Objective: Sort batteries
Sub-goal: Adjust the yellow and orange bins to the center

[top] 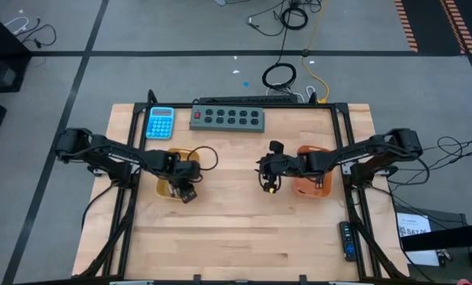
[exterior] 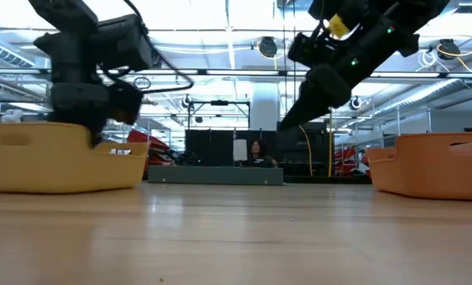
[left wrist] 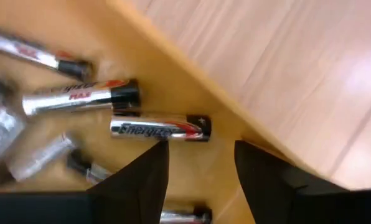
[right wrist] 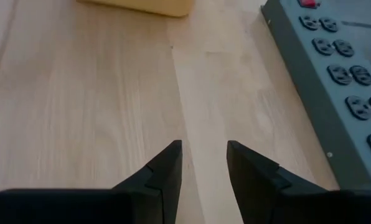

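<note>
Bare table (top: 236,229) between trays (top: 166,190) (power strip (top: 228,119) behind) — passable.

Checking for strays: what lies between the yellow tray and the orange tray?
Bare wood between yellow tray and orange tray in the high view; only the right gripper, open, hangs above it.

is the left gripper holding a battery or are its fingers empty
Empty. The left gripper hangs open over the yellow tray, nothing between its fingers; the batteries lie flat on the tray floor.

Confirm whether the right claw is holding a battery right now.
No: in the right wrist view the right claw stands open with only bare wooden table showing between its fingers.
</note>
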Controlling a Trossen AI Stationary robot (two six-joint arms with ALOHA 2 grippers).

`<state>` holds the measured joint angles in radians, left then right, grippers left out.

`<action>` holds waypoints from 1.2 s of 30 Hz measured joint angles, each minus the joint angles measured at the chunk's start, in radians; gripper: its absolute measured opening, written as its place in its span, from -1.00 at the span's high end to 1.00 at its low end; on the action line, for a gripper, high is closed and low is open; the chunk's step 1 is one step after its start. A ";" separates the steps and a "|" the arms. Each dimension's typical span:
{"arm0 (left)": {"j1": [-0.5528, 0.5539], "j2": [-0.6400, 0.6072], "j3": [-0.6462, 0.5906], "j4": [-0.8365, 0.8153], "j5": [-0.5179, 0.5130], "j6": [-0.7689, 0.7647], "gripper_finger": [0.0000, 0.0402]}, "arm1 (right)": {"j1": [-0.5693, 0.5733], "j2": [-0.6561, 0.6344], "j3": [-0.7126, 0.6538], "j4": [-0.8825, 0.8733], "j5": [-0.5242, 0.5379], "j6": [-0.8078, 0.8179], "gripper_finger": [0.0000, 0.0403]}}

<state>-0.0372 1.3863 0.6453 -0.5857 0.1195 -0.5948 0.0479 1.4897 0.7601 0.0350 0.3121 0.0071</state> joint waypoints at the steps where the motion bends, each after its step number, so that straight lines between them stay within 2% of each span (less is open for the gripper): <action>1: 0.000 0.002 0.001 0.030 -0.001 0.000 0.05 | 0.000 -0.011 0.000 -0.012 0.000 -0.002 0.42; 6: 0.000 -0.001 0.002 0.046 -0.001 -0.001 0.05 | 0.000 -0.100 0.000 -0.090 0.037 0.007 0.45; 10: -0.002 -0.019 0.027 -0.022 -0.001 -0.018 0.05 | 0.000 -0.211 0.000 -0.346 0.082 0.125 0.46; 13: -0.019 -0.046 0.050 -0.023 -0.034 -0.021 0.05 | -0.001 -0.250 0.000 -0.607 0.053 0.319 0.44; 18: -0.042 -0.062 0.069 -0.018 -0.240 0.008 0.05 | -0.002 -0.223 0.000 -0.819 -0.028 0.530 0.43; 22: -0.075 -0.061 0.068 -0.020 -0.324 0.009 0.05 | -0.008 -0.177 0.005 -0.925 -0.124 0.581 0.46; 29: -0.117 -0.074 0.068 -0.035 -0.334 0.030 0.05 | 0.004 -0.162 0.096 -1.023 -0.125 0.624 0.47; 36: -0.146 -0.077 0.068 -0.070 -0.333 0.032 0.05 | -0.031 -0.047 0.084 -1.081 -0.231 0.619 0.47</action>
<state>-0.1831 1.3094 0.7133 -0.6559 -0.2134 -0.5625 0.0170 1.4432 0.8440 -1.0464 0.0811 0.6258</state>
